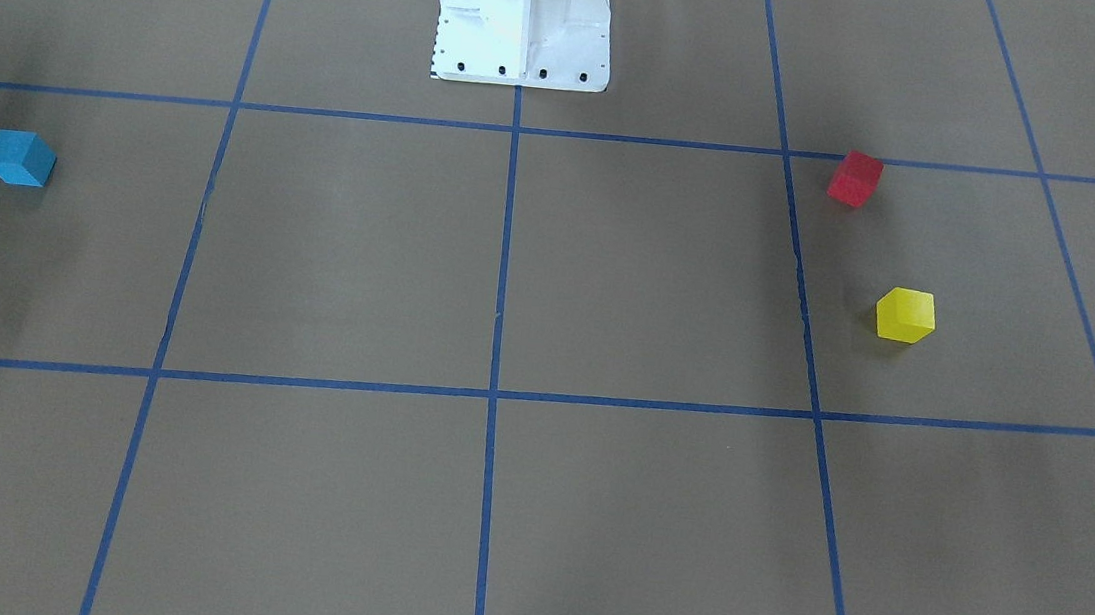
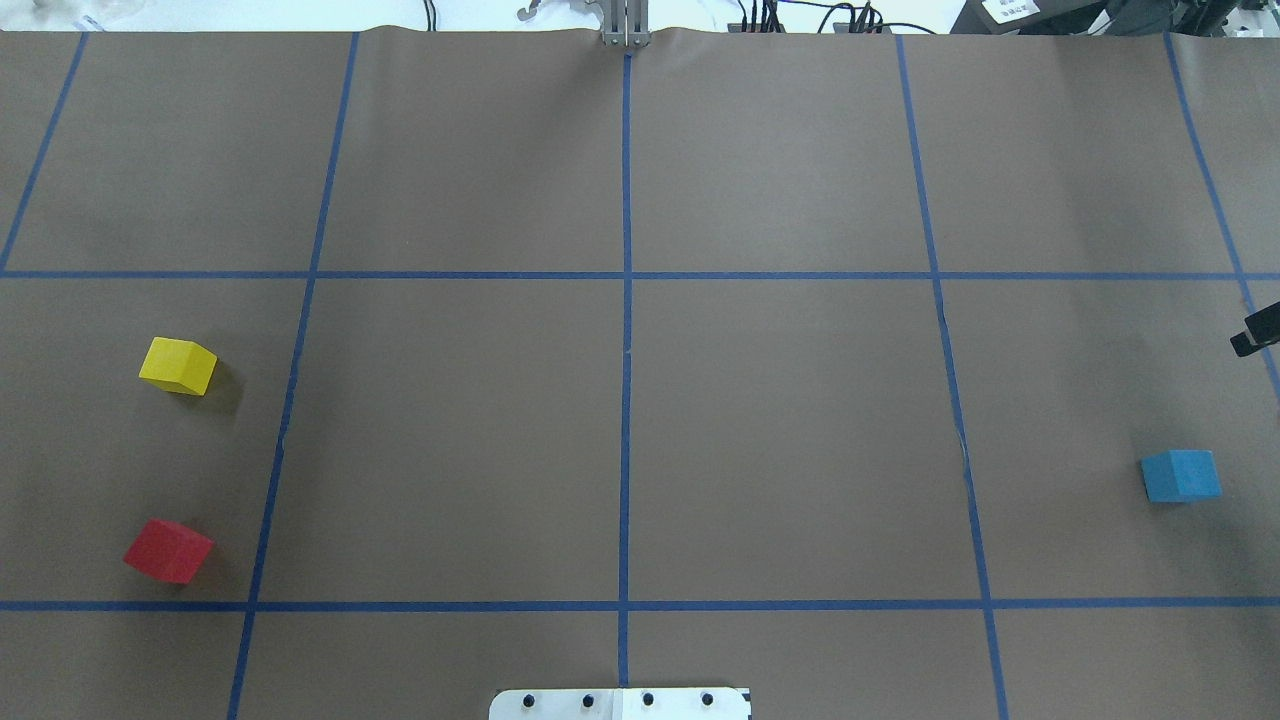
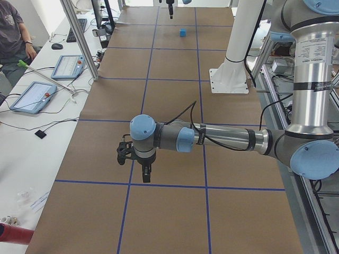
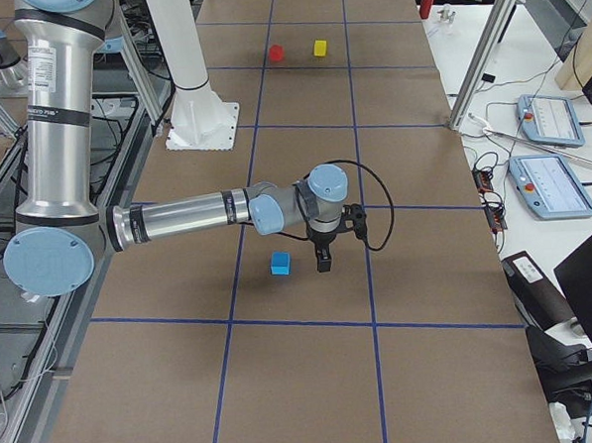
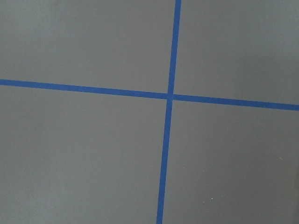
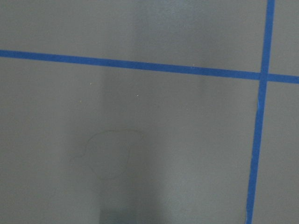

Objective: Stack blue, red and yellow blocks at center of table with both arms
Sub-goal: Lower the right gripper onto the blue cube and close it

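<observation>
blue block (image 2: 1181, 475) at my right, red block (image 2: 168, 550) and yellow block (image 2: 178, 366) at my left: seemingly light, rigid cubes, best pinched across flat faces; finger spread of my left gripper (image 3: 145, 173) and right gripper (image 4: 324, 262) i cannot tell.

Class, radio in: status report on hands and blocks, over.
Left hand, right hand: empty, finger spread unclear. Blue block, red block, yellow block apart, unstacked. No obstruction seen.

The left arm (image 3: 228, 138) and right arm (image 4: 177, 220) are silver metal tubes with grey joint housings and pale blue round caps (image 3: 142, 127), each trailing a thin black cable (image 3: 180, 112), beside a white flanged pedestal (image 1: 525, 14) dotted with black screws (image 1: 502, 70).
</observation>
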Action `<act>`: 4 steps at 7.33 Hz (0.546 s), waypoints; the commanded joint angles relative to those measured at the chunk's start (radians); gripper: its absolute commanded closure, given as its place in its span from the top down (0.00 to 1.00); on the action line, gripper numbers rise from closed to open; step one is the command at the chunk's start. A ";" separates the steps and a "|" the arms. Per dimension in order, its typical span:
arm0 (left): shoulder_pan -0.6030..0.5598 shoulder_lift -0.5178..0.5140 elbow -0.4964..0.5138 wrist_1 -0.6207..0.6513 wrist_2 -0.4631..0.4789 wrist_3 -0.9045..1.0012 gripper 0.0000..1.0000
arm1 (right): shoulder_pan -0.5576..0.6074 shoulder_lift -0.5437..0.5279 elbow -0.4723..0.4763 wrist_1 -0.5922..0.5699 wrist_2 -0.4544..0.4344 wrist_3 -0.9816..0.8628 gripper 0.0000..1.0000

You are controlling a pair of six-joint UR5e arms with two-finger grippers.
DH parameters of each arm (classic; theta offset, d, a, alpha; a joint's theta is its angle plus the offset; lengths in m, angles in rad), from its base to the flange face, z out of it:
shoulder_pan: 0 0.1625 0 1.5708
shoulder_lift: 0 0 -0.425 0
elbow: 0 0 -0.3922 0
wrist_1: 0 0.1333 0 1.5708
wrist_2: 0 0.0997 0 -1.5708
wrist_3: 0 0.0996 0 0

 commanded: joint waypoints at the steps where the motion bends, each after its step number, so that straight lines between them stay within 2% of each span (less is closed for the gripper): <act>1: 0.010 0.003 0.004 -0.002 0.002 0.003 1.00 | -0.053 -0.061 0.011 0.138 -0.007 0.089 1.00; 2: 0.011 0.003 0.004 -0.002 0.002 0.003 1.00 | -0.111 -0.072 0.011 0.224 -0.012 0.293 1.00; 4: 0.011 0.001 0.006 -0.002 0.005 0.004 1.00 | -0.210 -0.138 -0.007 0.373 -0.075 0.361 1.00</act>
